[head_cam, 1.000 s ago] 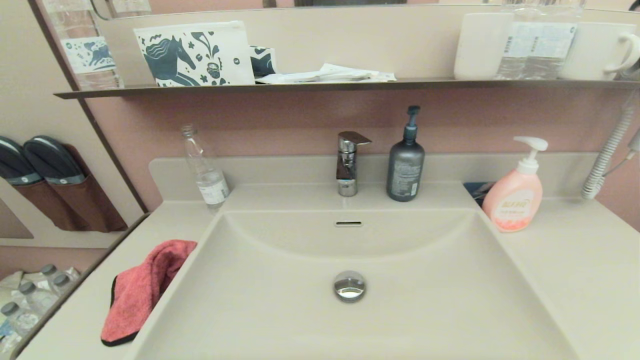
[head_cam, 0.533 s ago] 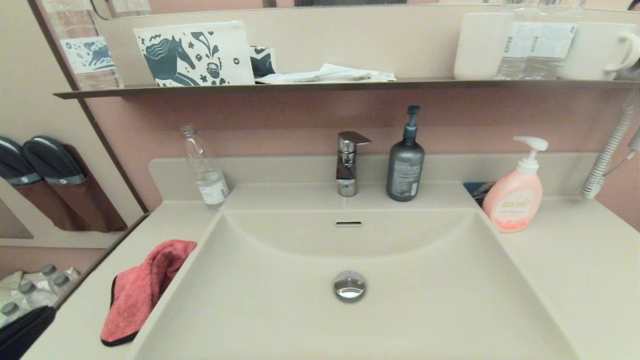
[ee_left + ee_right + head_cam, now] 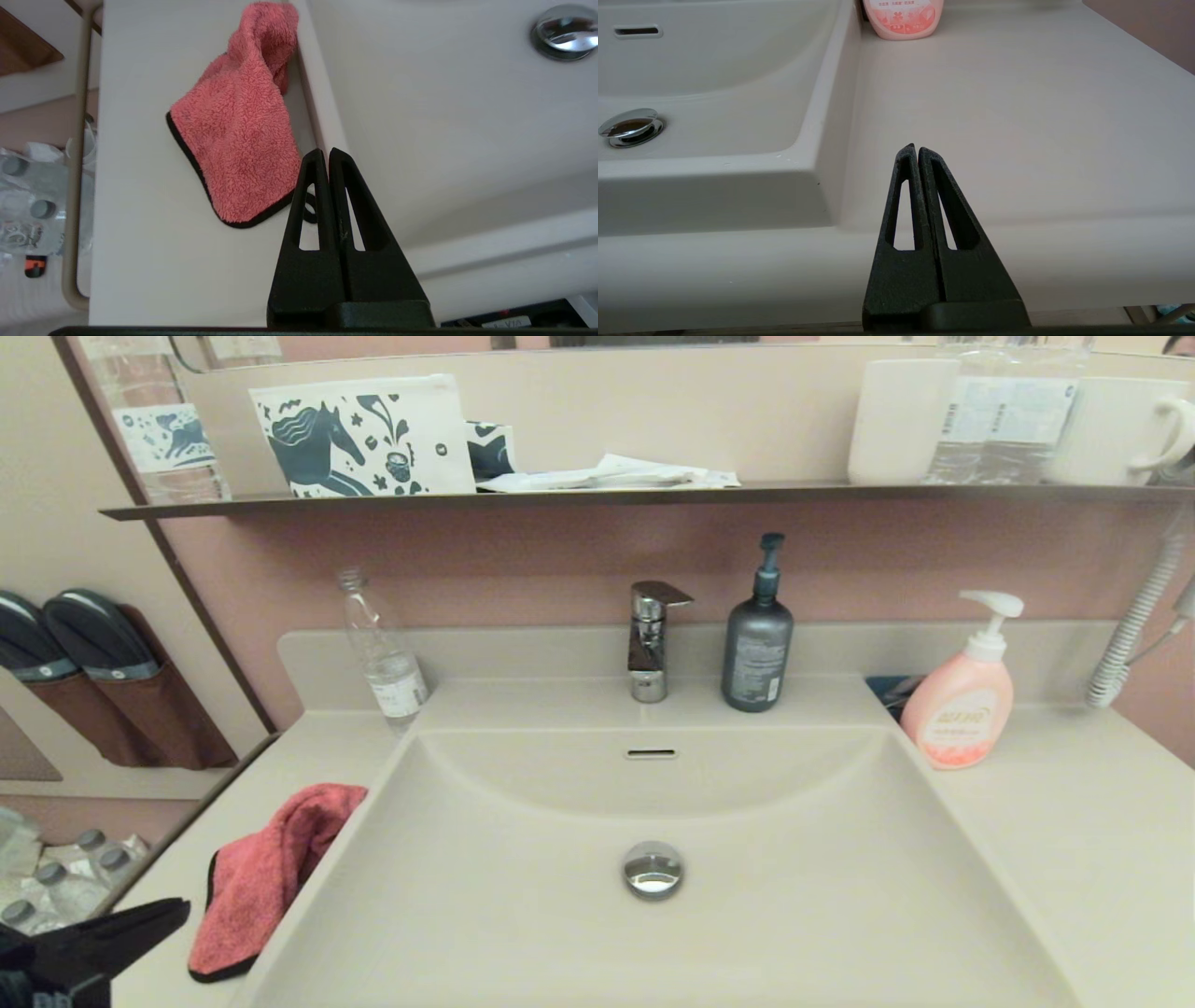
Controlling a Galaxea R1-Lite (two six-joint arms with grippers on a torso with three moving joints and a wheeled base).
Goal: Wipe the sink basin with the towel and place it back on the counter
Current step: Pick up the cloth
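Hovering near the towel (image 3: pixel 240 126), left gripper (image 3: pixel 324 156) fingers pressed together; right gripper (image 3: pixel 914 151) also closed, but at the counter right of the basin.

Pink wall (image 3: pixel 523 560), dark narrow shelf (image 3: pixel 597 497), mirror (image 3: pixel 653 401) above

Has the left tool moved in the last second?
Yes. The left tool has come into the head view from the lower left corner, toward the towel lying on the counter.

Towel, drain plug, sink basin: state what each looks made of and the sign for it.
The towel: seemingly fuzzy terry or microfibre cloth, coral-red; it shows looped pile and black stitched trim. The drain plug: probably chrome-plated metal, with a mirror-bright surface carrying reflections. The sink basin: smooth beige-cream, softly glossy, moulded as one with the counter; ceramic or solid-surface resin, the look leaves it open.
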